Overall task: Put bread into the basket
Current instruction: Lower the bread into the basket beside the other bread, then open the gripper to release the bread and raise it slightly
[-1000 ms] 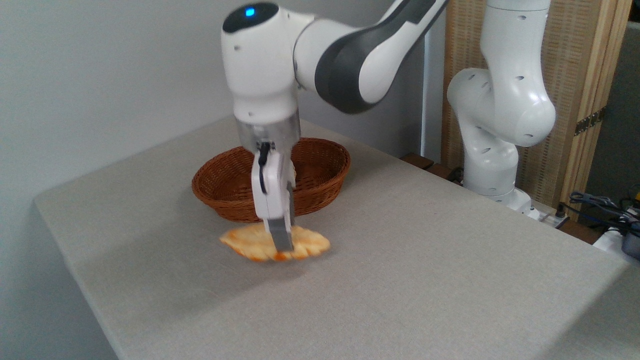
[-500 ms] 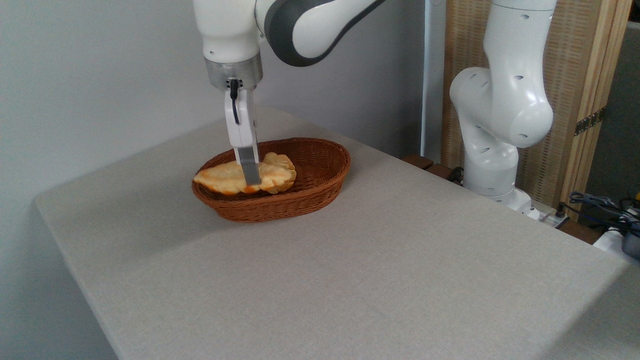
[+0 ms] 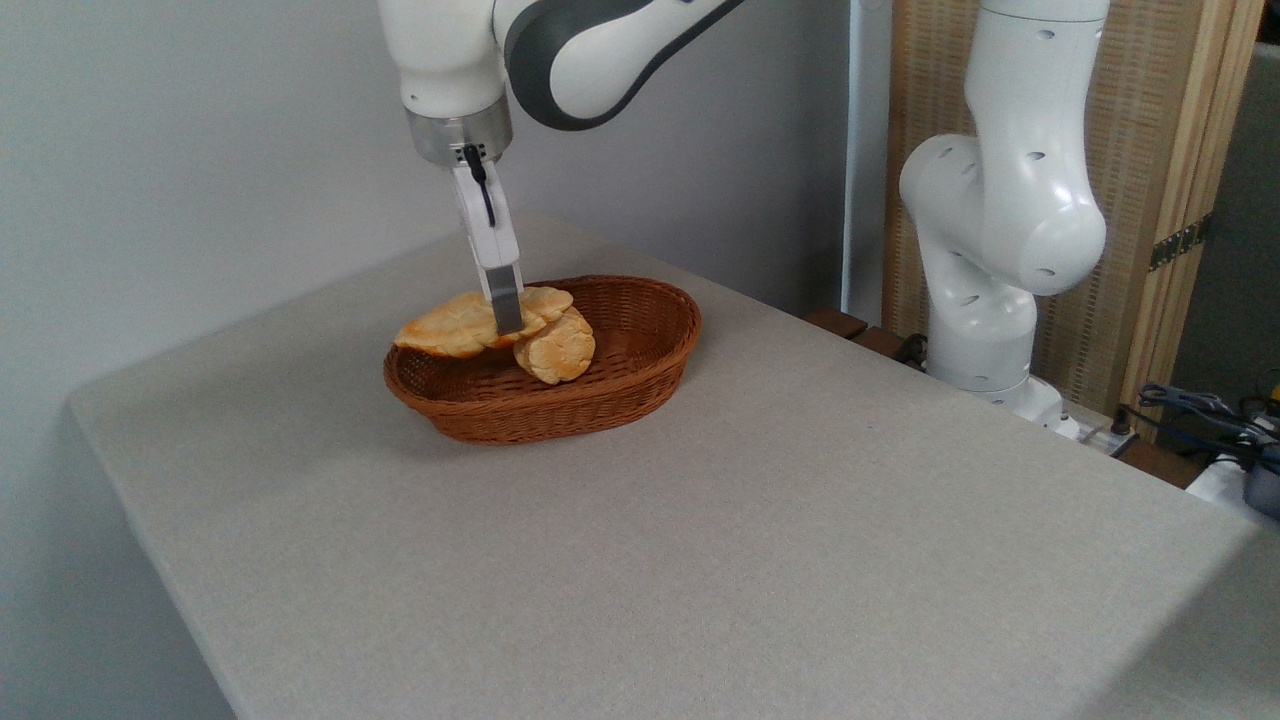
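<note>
The oval reddish-brown wicker basket (image 3: 640, 375) stands on the grey table toward the back left. The bread (image 3: 445, 328), a long flat golden loaf with orange-brown edges, hangs over the basket's left half at about rim height, slightly tilted. My gripper (image 3: 507, 312) comes down from above and is shut on the loaf near its middle; only one grey finger (image 3: 505, 298) shows in front of it. A small round crackled bun (image 3: 557, 352) lies inside the basket just under the loaf's right end.
The arm's white base column (image 3: 1000, 250) stands off the table's right back edge, before a wooden screen (image 3: 1170, 150). Cables (image 3: 1200, 415) lie at the far right. A grey wall runs close behind the basket.
The loaf went from the table in front of the basket up and over into the basket's left half. In the last half second it rose and shifted back a little, uncovering the round bun.
</note>
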